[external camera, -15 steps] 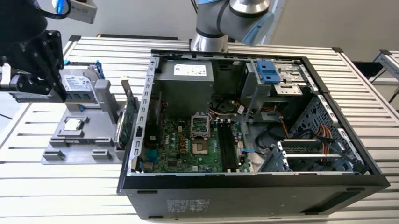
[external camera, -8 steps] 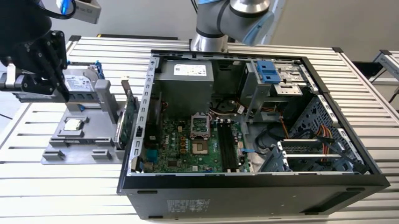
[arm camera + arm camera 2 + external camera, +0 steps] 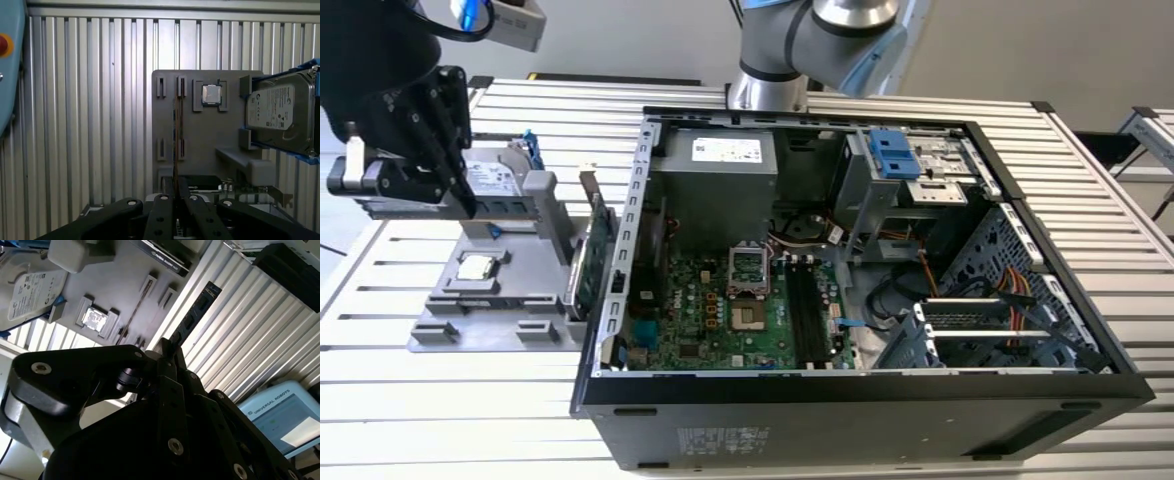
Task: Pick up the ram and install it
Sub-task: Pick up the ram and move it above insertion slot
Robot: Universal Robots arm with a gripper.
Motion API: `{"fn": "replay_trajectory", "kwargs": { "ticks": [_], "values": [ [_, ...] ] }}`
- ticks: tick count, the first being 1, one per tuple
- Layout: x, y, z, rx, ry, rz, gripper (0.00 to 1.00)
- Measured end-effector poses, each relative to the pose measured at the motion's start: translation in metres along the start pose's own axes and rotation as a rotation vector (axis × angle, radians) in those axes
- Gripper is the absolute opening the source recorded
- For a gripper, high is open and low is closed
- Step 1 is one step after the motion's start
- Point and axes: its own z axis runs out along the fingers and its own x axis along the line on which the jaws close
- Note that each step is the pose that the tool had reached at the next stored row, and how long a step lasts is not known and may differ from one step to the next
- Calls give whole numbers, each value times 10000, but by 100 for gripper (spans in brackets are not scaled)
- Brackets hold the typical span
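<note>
My gripper (image 3: 167, 347) is shut on the ram (image 3: 196, 310), a thin dark stick with chips that juts out past the black fingers (image 3: 172, 385). In the first wrist view the ram (image 3: 176, 135) shows edge-on as a narrow line over the grey fixture plate (image 3: 200, 135), rising from between the gripper's (image 3: 176, 182) fingers. In the exterior view the gripper (image 3: 451, 185) hangs at the exterior view's left, above the fixture (image 3: 494, 310) and well apart from the open computer case (image 3: 854, 380). The motherboard's long black memory slots (image 3: 803, 315) lie inside the case.
The fixture carries a silver hard drive (image 3: 280, 112) with blue clips, a processor chip (image 3: 211, 94) and an upright green expansion card (image 3: 592, 255). The slatted metal table (image 3: 400, 400) runs all around. Cables and a drive cage (image 3: 907, 165) fill the case's far side. A teach pendant (image 3: 280, 415) lies nearby.
</note>
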Motion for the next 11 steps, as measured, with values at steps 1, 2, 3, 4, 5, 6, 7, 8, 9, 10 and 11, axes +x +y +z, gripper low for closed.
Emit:
{"fn": "replay_trajectory", "kwargs": {
  "ticks": [1,2,3,4,5,6,7,8,9,10,11],
  "values": [
    [0,-7,-1,-1,1,0,0],
    [0,-15,-1,-1,1,0,0],
    [0,-23,-1,-1,1,0,0],
    [0,-32,-1,-1,1,0,0],
    [-1,-41,-1,-1,1,0,0],
    [-1,-50,-1,-1,1,0,0],
    [-1,-59,-2,-1,1,0,0],
    [-1,-68,-2,-1,1,0,0],
    [-1,-77,-2,-1,1,0,0],
    [-1,-85,-2,-1,1,0,0],
    [-1,-95,-2,-1,1,0,0]
  ]
}}
